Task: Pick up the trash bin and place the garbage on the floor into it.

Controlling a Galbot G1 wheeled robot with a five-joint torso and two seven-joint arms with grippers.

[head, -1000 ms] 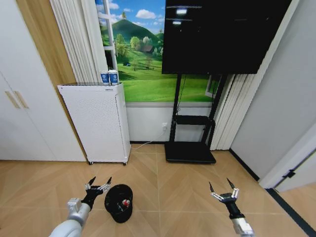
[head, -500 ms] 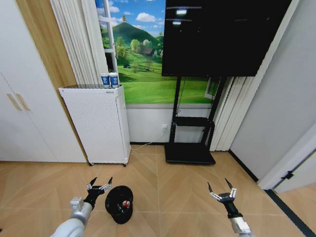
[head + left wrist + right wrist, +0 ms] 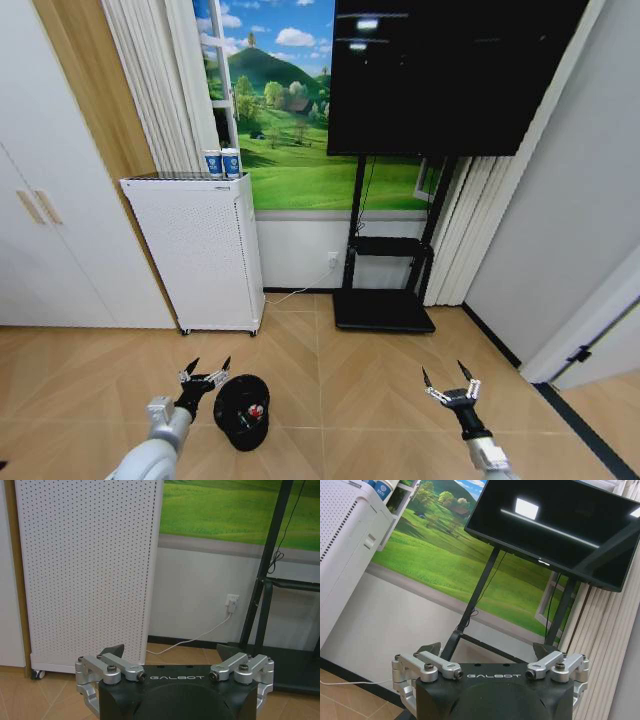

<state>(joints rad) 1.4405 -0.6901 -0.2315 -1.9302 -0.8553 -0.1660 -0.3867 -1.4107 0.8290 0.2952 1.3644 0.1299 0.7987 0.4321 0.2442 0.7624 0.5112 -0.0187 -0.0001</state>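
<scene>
One black mesh trash bin (image 3: 241,411) (red-and-white can inside), both pincers spread wide, empty.

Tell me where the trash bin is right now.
In the head view, the black mesh trash bin stands on the wood floor low on the left, just beside the open left gripper.

Head view high, facing the wall, wrist views low, sharing white cabinet (image 3: 195,250) (image 3: 90,575).
</scene>
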